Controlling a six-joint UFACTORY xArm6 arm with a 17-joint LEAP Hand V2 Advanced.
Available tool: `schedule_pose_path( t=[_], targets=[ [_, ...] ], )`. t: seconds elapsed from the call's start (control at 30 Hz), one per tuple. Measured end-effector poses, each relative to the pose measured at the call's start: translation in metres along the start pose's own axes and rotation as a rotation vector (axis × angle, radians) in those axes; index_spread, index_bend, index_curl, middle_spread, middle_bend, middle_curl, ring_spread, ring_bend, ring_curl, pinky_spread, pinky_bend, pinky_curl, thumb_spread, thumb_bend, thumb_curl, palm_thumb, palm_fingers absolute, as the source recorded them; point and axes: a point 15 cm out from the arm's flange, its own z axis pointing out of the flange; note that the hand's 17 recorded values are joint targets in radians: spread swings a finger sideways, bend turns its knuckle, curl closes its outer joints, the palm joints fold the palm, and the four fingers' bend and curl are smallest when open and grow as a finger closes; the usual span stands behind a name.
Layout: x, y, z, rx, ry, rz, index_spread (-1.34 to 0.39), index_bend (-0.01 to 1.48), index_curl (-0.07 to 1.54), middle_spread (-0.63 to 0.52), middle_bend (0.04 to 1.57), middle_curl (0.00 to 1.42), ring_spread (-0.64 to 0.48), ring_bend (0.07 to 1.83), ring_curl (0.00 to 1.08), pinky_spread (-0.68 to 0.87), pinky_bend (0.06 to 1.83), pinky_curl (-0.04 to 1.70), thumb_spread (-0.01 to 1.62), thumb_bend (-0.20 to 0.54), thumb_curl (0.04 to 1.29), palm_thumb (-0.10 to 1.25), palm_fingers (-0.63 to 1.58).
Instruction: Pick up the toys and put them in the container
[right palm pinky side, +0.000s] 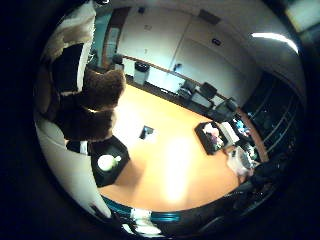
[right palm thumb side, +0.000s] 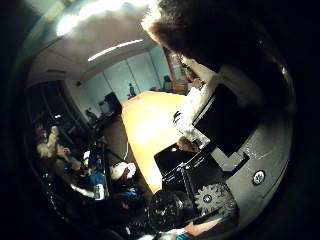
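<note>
A brown furry plush toy (right palm pinky side: 92, 100) fills the space close to the palm in the little finger side view, with white parts of my hand (right palm pinky side: 62, 72) curled round it. In the thumb side view the same brown fur (right palm thumb side: 205, 25) sits against my white and black fingers (right palm thumb side: 212, 100). The hand holds the toy high above an orange table (right palm pinky side: 170, 150). A black container (right palm pinky side: 108, 160) with a white thing in it stands on the table below the toy. A second black container (right palm pinky side: 211, 136) stands towards the table's far side.
A small dark object (right palm pinky side: 147, 131) lies on the middle of the table. Light and pinkish items (right palm pinky side: 240, 158) lie in the second container. Dark chairs (right palm pinky side: 205, 92) stand along the table's far edge, before a pale wall.
</note>
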Motion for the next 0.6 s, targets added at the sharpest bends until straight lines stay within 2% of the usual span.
schedule_pose_path(
  t=[0.27, 0.6],
  targets=[
    [-0.048, -0.018, 0.033, 0.038, -0.102, -0.021, -0.17, 1.18, 0.81, -0.11, 1.4, 0.74, -0.23, 1.32, 0.85, -0.2, 1.11, 1.16, 1.19, -0.012, 0.54, 1.02, 1.12],
    [-0.064, -0.006, 0.074, -0.025, -0.126, -0.05, -0.18, 1.18, 0.81, -0.11, 1.4, 0.74, -0.23, 1.32, 0.85, -0.2, 1.11, 1.17, 1.19, -0.011, 0.55, 1.02, 1.12]
  ],
)
